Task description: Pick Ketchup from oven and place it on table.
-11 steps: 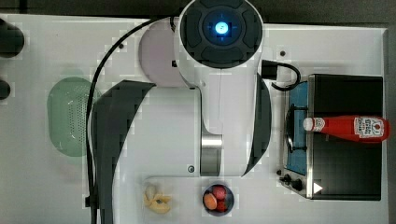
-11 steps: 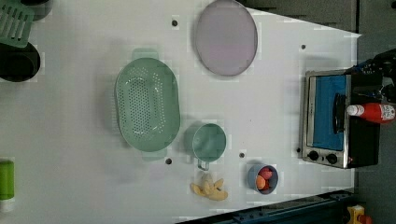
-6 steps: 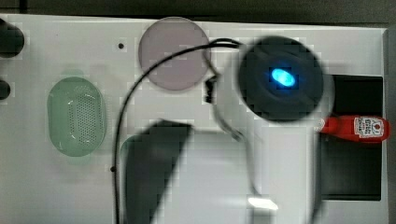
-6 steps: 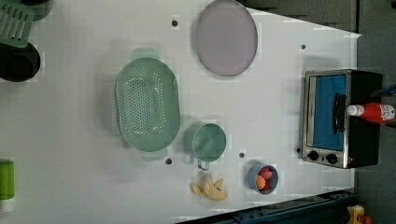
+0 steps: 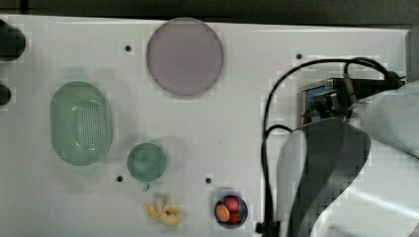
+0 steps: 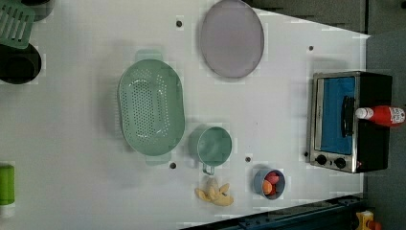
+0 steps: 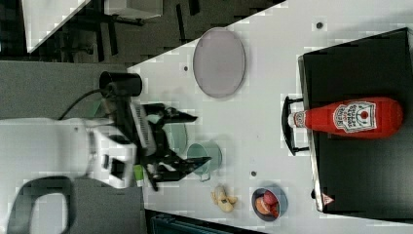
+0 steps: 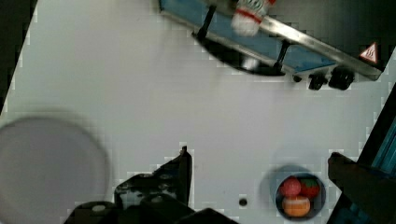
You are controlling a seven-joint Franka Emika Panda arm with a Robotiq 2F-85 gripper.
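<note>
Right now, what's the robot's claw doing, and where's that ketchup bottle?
Gripper open, empty, away from the oven. Ketchup lying on the oven's black top, cap over the door handle. Nothing blocking the bottle.

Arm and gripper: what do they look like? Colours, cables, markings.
The arm has glossy white rounded shells with dark grey to black joint sections. A black cable loops along it in the top view. The gripper is black, with two slim angular jaws on a white and black wrist block. No markings can be made out.
</note>
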